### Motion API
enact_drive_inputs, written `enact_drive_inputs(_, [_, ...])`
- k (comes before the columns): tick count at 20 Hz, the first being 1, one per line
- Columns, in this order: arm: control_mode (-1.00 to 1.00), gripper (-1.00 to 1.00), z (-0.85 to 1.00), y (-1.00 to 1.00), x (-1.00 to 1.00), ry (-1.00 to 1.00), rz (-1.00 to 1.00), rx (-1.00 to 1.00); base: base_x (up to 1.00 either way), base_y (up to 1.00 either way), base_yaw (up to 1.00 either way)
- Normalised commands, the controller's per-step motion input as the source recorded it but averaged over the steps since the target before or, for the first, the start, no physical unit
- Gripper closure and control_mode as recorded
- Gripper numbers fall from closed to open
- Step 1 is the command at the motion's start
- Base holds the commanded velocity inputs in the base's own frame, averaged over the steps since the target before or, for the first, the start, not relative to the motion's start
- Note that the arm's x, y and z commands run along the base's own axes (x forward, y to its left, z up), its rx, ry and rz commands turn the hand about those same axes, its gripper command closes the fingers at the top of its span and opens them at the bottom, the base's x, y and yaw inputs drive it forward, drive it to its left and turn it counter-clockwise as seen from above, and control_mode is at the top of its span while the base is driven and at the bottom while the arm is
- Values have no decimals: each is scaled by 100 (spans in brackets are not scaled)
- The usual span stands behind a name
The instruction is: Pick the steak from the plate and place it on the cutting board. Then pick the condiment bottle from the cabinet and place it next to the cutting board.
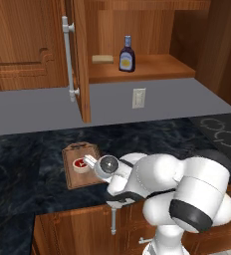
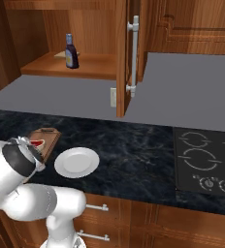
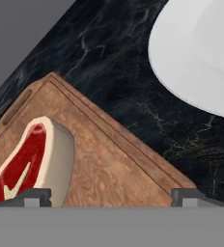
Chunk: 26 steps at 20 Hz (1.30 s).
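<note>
Steak (image 3: 29, 164) now lies on the cutting board (image 3: 114, 178) by the counter's front edge, plate (image 2: 76, 162) bare, end effector (image 3: 111, 195) fingers apart and empty: step one looks done, next reach up for condiment bottle (image 1: 127, 54) on the cabinet shelf (image 1: 152, 67).

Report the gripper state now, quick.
Gripper: open, holding nothing; the steak lies on the cutting board, beside one fingertip.

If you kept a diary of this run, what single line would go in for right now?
steak: on cutting board | plate: bare, beside board | gripper: open, over board | bottle: on cabinet shelf, door open
</note>
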Motion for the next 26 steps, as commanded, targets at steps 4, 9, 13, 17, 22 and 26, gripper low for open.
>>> enact_drive_inputs(4, [-100, -100, 38, -18, -6, 0, -1, 1, 0, 0, 0])
enact_drive_inputs(9, [-100, -100, 35, -18, -10, 0, -2, 3, 0, 0, 0])
enact_drive_inputs(13, [-100, -100, 31, -14, -14, 0, -2, 3, 0, 0, 0])
enact_drive_inputs(17, [-100, -100, 26, -12, -13, 0, -4, 4, 0, 0, 0])
enact_drive_inputs(22, [-100, -100, 26, -14, -11, 0, -5, 5, 0, 0, 0])
enact_drive_inputs(26, [-100, -100, 23, -16, -8, 0, -5, 5, 0, 0, 0])
